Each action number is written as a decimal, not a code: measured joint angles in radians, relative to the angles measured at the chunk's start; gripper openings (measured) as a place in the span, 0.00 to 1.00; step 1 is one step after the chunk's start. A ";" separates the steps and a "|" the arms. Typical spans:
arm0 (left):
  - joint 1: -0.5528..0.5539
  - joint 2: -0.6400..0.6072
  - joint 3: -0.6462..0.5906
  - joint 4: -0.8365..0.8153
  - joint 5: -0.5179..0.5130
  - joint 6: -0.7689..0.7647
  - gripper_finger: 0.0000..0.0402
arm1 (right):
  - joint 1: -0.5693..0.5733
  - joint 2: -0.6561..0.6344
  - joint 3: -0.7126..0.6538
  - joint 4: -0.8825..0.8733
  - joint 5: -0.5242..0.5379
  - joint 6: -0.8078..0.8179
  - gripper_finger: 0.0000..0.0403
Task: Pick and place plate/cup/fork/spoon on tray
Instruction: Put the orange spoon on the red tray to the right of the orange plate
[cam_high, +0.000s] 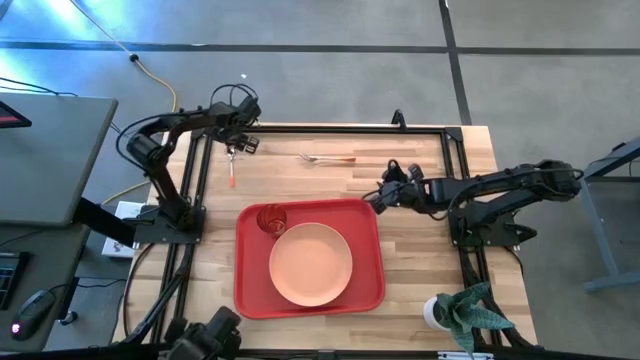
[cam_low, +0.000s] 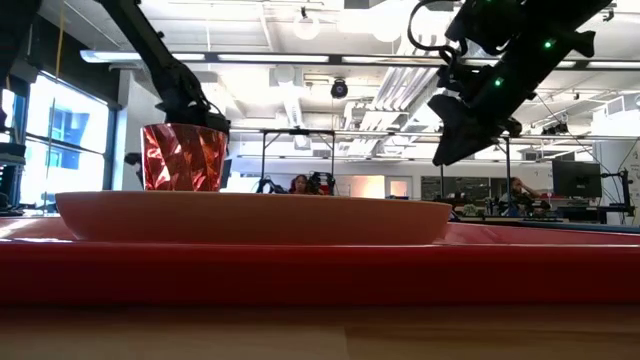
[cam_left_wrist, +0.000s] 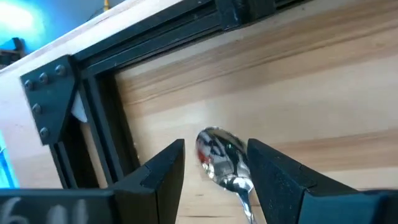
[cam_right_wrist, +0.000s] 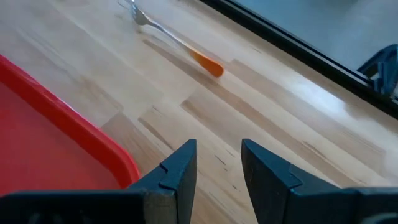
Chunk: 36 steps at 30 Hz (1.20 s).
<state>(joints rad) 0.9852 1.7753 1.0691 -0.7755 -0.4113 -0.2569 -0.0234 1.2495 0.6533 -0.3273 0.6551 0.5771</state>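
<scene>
The red tray (cam_high: 245, 290) lies in the middle of the table. The salmon-pink plate (cam_high: 310, 263) and the orange-red cup (cam_high: 271, 219) stand on it; the cup is upright at the tray's far left corner. The spoon (cam_high: 231, 168) lies flat on the table at the far left. My left gripper (cam_high: 237, 146) is over it and open, its fingers on either side of the spoon's silver bowl (cam_left_wrist: 217, 155) without visibly touching it. The fork (cam_high: 328, 158) lies flat on the table beyond the tray. My right gripper (cam_high: 383, 193) is open and empty by the tray's far right corner (cam_right_wrist: 118, 163).
A black metal frame (cam_high: 330, 127) runs along the table's far and side edges, close to the spoon (cam_left_wrist: 106, 124). A potted plant (cam_high: 462, 315) stands at the near right corner. Bare wood lies to the right of the tray.
</scene>
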 joint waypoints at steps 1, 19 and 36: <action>0.000 0.012 0.011 -0.003 0.011 0.011 0.41 | -0.003 0.000 0.000 0.008 -0.008 -0.009 0.29; 0.089 0.051 0.059 -0.026 0.148 0.171 0.41 | -0.023 0.000 0.000 0.033 -0.064 -0.088 0.29; 0.140 0.069 0.059 -0.080 0.250 0.509 0.31 | -0.023 0.000 0.000 0.026 -0.064 -0.107 0.29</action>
<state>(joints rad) 1.1255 1.8446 1.1278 -0.8551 -0.1612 0.2516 -0.0463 1.2491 0.6533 -0.3016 0.5908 0.4702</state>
